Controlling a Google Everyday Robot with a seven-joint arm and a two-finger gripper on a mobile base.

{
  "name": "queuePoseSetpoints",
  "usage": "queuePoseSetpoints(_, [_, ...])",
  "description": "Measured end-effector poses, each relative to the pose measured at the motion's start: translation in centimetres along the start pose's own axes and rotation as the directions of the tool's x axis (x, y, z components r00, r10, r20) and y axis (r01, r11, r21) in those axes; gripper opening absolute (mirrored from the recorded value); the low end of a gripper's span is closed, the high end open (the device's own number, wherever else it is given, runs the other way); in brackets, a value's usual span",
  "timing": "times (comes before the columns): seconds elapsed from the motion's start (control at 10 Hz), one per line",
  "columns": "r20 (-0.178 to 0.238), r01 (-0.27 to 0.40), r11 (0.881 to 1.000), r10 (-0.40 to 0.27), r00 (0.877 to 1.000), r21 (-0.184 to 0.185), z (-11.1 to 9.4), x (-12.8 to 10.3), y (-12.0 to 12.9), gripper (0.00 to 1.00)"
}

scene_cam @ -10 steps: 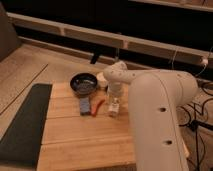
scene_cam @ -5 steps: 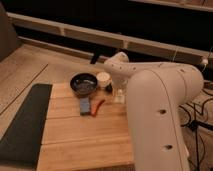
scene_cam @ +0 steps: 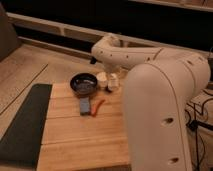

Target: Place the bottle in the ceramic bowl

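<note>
Camera view | end effector point(scene_cam: 113, 81) pinched on bottle point(scene_cam: 114, 86), by table's white cup point(scene_cam: 102, 77) | ceramic bowl point(scene_cam: 83, 84) seen empty | grasp judged done; 2 steps left: carry, release.

- You have one view: raised, angled down across the wooden table point(scene_cam: 80, 142) (arm point(scene_cam: 160, 95) bulks close at frame right).
- the gripper point(scene_cam: 113, 83) sits mid-frame, closed, near the table's far edge.
</note>
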Motion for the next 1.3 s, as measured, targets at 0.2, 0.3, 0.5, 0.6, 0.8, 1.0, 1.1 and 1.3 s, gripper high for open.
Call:
queuePoseSetpoints(0.2, [0.039, 0.106, 0.990, -0.103, 0.994, -0.095, -0.9, -1.7, 5.5, 0.01])
queuePoseSetpoints(0.3, [0.058, 0.141, 0.980, -0.135, 0.989, -0.138, -1.3, -2.3, 7.7, 0.01])
queuePoseSetpoints(0.5, [0.069, 0.159, 0.974, -0.150, 0.986, -0.160, -1.5, -2.7, 8.7, 0.01])
queuePoseSetpoints(0.6, [0.068, 0.158, 0.974, -0.149, 0.987, -0.160, -1.5, -2.7, 8.6, 0.01])
queuePoseSetpoints(0.8, [0.068, 0.158, 0.975, -0.148, 0.987, -0.159, -1.5, -2.7, 8.6, 0.01])
queuePoseSetpoints(1.0, [0.075, 0.163, 0.974, -0.153, 0.985, -0.156, -1.6, -2.9, 8.7, 0.01])
queuePoseSetpoints(1.1, [0.105, 0.184, 0.973, -0.170, 0.980, -0.138, -2.1, -3.9, 8.7, 0.01])
queuePoseSetpoints(1.3, [0.185, 0.260, 0.960, -0.238, 0.953, -0.107, -4.0, -6.3, 10.5, 0.01])
